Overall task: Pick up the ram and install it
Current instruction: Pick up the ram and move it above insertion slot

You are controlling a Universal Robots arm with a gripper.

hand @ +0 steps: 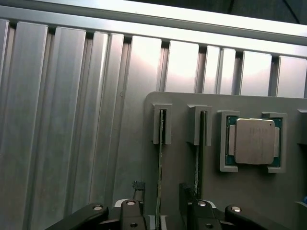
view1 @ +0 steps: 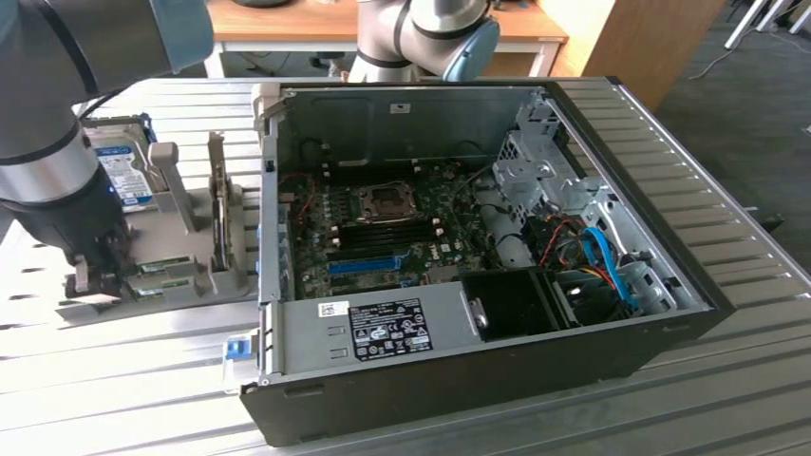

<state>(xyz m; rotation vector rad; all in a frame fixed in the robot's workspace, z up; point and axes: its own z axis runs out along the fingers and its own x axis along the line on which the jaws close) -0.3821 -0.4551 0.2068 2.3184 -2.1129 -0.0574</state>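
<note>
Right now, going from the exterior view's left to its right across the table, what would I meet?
Gripper → upright card → CPU socket on the motherboard → black fan shroud → blue cables.

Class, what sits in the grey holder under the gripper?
The ram and a second stick stand edge-on; a processor chip lies flat beside them. The gripper hides the second stick's other end.

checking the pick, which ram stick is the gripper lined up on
The ram stick at the holder's outer edge; the other stick stands nearer the processor.
</note>
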